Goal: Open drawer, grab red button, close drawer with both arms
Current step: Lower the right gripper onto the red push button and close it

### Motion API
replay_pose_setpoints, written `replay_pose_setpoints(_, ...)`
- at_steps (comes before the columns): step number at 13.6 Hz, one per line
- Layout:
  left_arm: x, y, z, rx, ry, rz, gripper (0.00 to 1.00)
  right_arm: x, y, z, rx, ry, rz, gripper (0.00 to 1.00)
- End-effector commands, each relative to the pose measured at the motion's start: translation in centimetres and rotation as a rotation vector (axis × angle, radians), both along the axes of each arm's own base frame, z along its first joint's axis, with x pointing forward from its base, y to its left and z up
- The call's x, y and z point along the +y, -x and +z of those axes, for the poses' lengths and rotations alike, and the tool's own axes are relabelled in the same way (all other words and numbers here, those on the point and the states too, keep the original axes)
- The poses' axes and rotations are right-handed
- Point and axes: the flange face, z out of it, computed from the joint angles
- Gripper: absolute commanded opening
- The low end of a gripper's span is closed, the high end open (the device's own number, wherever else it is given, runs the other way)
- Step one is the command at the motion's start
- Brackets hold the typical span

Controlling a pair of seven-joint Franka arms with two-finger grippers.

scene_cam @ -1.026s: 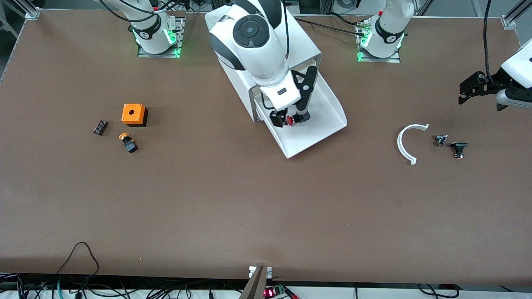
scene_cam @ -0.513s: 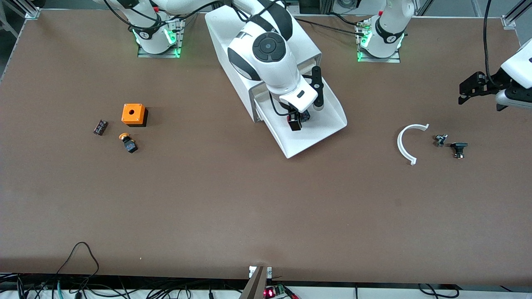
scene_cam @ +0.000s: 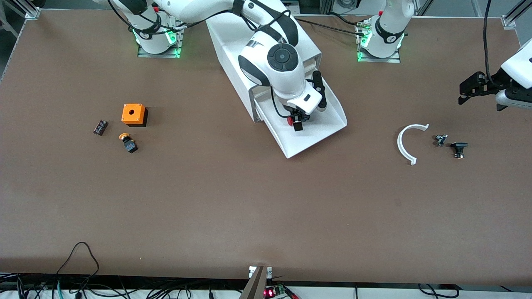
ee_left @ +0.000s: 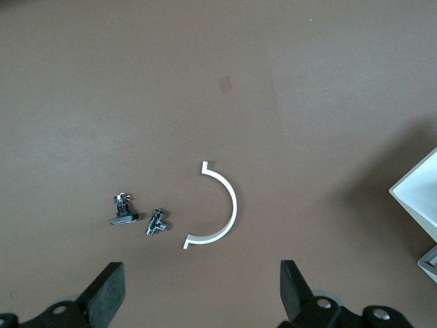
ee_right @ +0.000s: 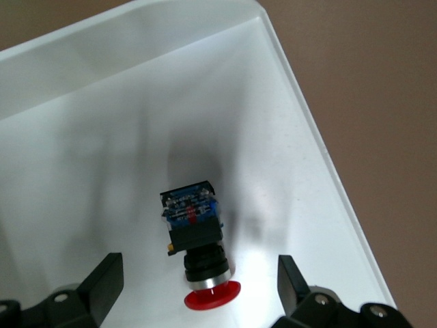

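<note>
**Operator:** Where do things stand?

**Describer:** You are at the grab step. The drawer (scene_cam: 316, 133) is pulled out of the cabinet (scene_cam: 232, 37) and lies open. The button (ee_right: 199, 246) rests on its side on the drawer floor, red cap toward the right gripper (ee_right: 198, 294), whose fingers are spread wide, one on each side of it, touching nothing. Your left gripper (ee_left: 198, 301) waits released over bare table at the left arm's end, above a white arc (ee_left: 218, 205) and two small metal parts (ee_left: 140, 217).

**Operator:** And next?

**Describer:** I judge you need to lower the right gripper around the black body, clench, then lift clear before closing the drawer.
</note>
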Motion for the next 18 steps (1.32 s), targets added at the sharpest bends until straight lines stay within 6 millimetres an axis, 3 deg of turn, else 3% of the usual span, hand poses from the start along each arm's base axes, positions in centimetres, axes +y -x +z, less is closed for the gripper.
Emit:
replay_pose_setpoints(1, 0.0, -0.4, 0.6, 0.005, -0.030, 0.002, 1.00, 0.8, 0.5, -0.9, -0.005, 0.020, 0.032, 1.00)
replay_pose_setpoints(4, 0.0, -0.4, 0.6, 0.005, -0.030, 0.002, 1.00, 1.0, 0.7, -1.7, -0.014, 0.039, 0.045, 0.99)
replay_pose_setpoints(11, -0.1, -0.5, 0.6, 0.003, -0.031, 0.000, 1.00, 2.0, 1.9, -3.4, -0.033, 0.070, 0.065, 0.82)
replay_pose_setpoints(14, -0.1, -0.5, 0.5, 0.005, -0.030, 0.000, 1.00, 2.3, 2.2, -3.4, -0.041, 0.074, 0.071, 0.57)
replay_pose_setpoints(18, -0.1, -0.5, 0.5, 0.005, -0.030, 0.001, 1.00, 2.4, 2.2, -2.6, -0.047, 0.065, 0.070, 0.31)
